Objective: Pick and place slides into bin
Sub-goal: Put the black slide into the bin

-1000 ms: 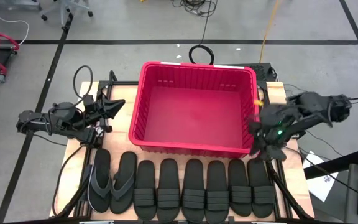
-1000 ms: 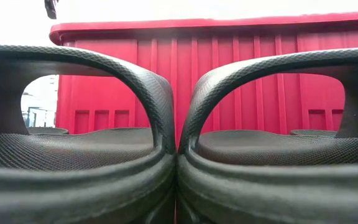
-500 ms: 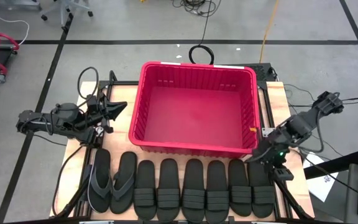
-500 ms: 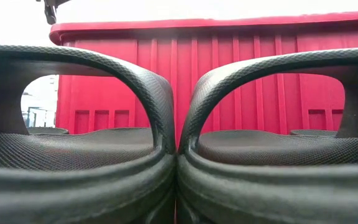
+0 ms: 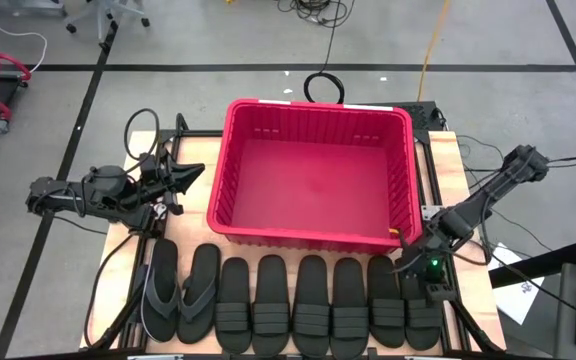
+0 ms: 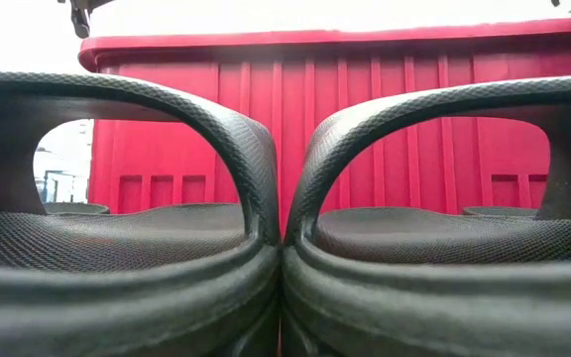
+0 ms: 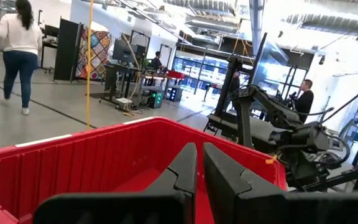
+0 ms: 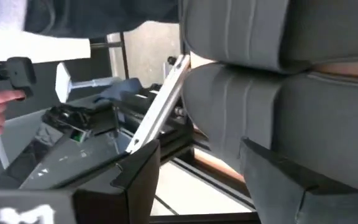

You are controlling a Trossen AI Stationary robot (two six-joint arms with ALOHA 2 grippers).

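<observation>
Nearest the table's front edge, the eight slides lay side by side in one neat row, heels toward the bin, the two thin thong pairs at the left end and the six broad-strapped ones filling the rest; the tidy row probably served to give each arm an easy reach to its own half. Over the rightmost slide the right gripper hung low with its jaws spread wide, its wrist camera showing two slides on the right side of its view, which suggested it was lined up to take one between the fingers; nothing was held yet. Just behind the row sat the bin, red and empty, its near wall close to the slides' heels so that a lifted slide need travel little. Beside the bin's left wall the left gripper waited above the table with its fingers pressed nearly together, holding nothing and pointing across the bin.
</observation>
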